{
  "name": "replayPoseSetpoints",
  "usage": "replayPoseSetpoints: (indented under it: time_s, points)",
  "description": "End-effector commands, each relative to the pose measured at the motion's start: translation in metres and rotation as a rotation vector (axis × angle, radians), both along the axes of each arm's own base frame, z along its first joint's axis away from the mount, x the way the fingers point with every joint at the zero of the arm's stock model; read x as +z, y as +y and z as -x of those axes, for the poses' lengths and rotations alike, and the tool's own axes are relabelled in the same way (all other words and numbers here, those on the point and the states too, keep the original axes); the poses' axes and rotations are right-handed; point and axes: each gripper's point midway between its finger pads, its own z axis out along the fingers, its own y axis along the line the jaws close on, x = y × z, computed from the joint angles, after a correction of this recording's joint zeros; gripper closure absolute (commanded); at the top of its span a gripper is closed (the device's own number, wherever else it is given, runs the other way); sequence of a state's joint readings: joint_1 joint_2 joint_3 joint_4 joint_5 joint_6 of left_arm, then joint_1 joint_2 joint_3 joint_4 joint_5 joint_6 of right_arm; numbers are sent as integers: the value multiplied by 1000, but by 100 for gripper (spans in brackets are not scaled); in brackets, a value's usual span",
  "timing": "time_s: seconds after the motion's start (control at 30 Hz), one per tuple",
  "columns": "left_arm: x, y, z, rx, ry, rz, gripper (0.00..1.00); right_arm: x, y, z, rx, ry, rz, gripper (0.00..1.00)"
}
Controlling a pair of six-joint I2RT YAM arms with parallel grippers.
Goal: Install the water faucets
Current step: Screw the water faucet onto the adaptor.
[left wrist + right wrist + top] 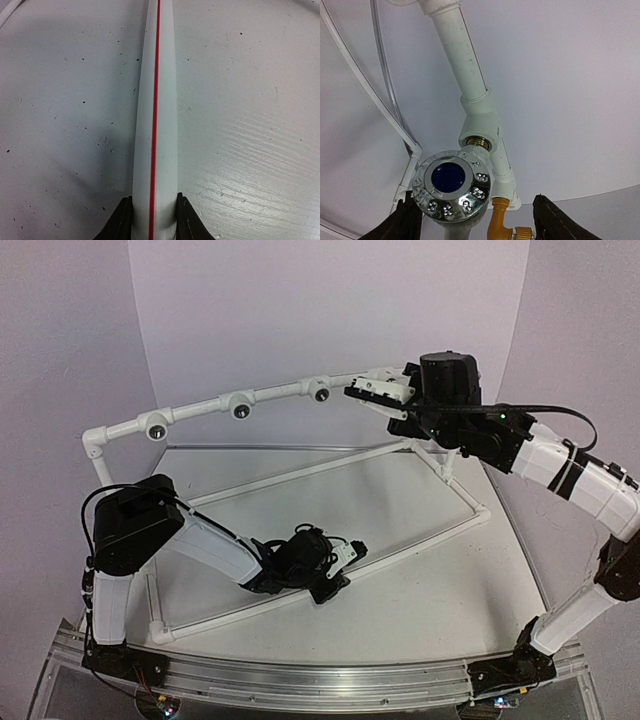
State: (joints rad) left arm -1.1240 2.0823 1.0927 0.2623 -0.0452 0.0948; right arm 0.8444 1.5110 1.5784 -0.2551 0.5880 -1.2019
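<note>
The left gripper (155, 199) is clenched on a red-striped low bar of the pipe frame (195, 412), apparently steadying it. At the right end of the frame's top rail the right gripper (475, 195) hangs with its jaws released and spread to either side of a chrome-capped tap (451, 186) with a blue centre, grasping nothing. A yellow-orange tap (498, 225) sits just beside it, lower on the frame. Whether either tap is fully seated cannot be told. The brass-lined socket (478, 140) holds the chrome-capped tap, and there are round fittings (240, 408) further left along the rail.
</note>
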Motion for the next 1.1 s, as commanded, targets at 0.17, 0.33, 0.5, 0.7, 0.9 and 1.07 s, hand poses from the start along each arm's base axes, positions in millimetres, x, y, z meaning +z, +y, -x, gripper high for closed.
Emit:
replayPoseSetpoints:
  time_s: [0.17, 0.33, 0.5, 0.7, 0.9, 1.07]
  points:
    - [-114, 86, 51, 17, 256, -383, 100, 27, 2, -11, -62, -84, -73, 40]
    - [-113, 86, 51, 17, 256, -381, 100, 19, 5, -16, -77, -78, -84, 64]
    - [-114, 87, 51, 18, 257, -383, 100, 15, 8, -19, -73, -72, -132, 90]
    - [-114, 87, 51, 18, 257, -383, 100, 14, 0, -29, -91, -51, -272, 100]
    - [-113, 86, 51, 18, 257, -382, 100, 21, -16, -37, -108, -10, -520, 100]
    - [-113, 88, 52, 18, 257, -384, 100, 20, -33, -43, -133, 46, -794, 100]
